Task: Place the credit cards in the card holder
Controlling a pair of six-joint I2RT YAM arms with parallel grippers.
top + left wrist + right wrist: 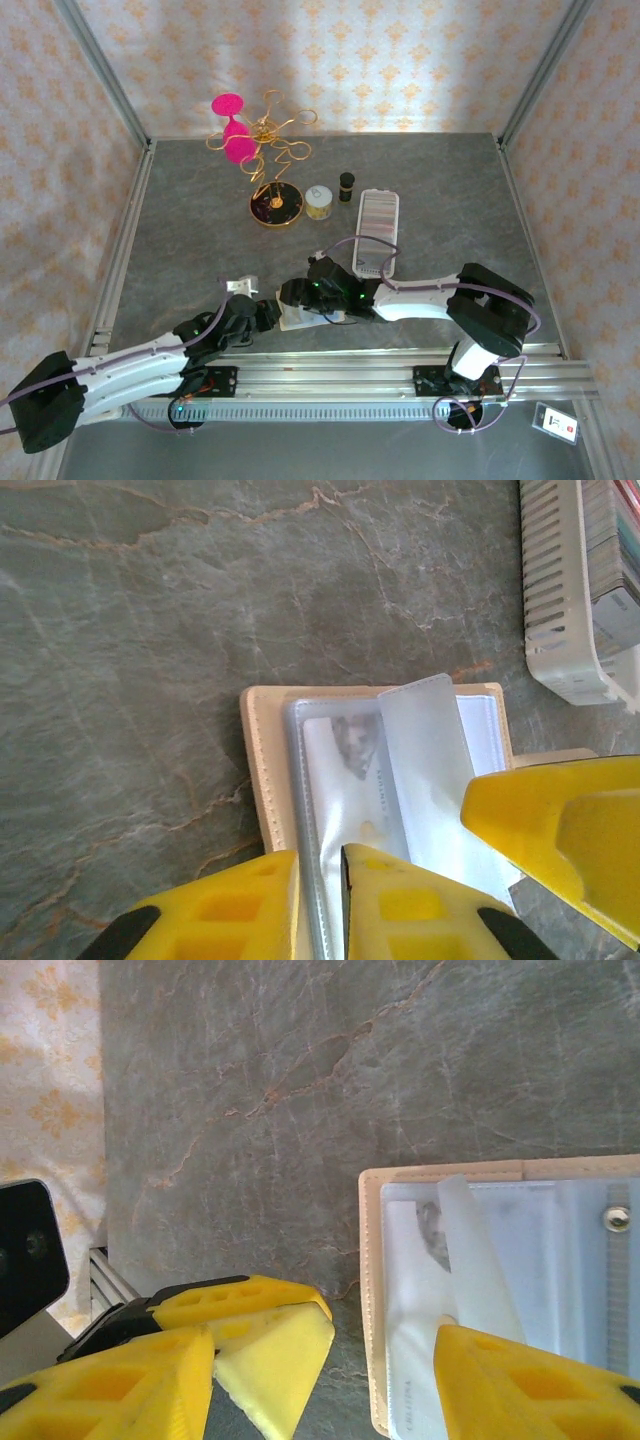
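Top external view had both arms meeting over the card holder (305, 318), which lay open on the bench (180, 220) at about 6 o'clock, close to the near edge, with the long clear case (377, 230) off at its 1 o'clock. From the left wrist, the left claw (320, 865) was slightly open above the holder's left end, with nothing caught between its fingers. A whitish card (345, 780) with a small dark mark sat inside one sleeve. Beside it, toward 2 o'clock, a pale translucent leaf (425, 760) stood tilted up off the stack; whether this was the pale blue card or only a loose sleeve could not be told. From the right wrist, the right claw (325, 1360) was open and gripped nothing, with one finger over bare bench and the other over the sleeves, close against that raised leaf. The step in hand looked like seating a card in the holder. Next, the right claw would probably need to press the leaf down and along its pocket, gently, since the thin plastic could buckle.
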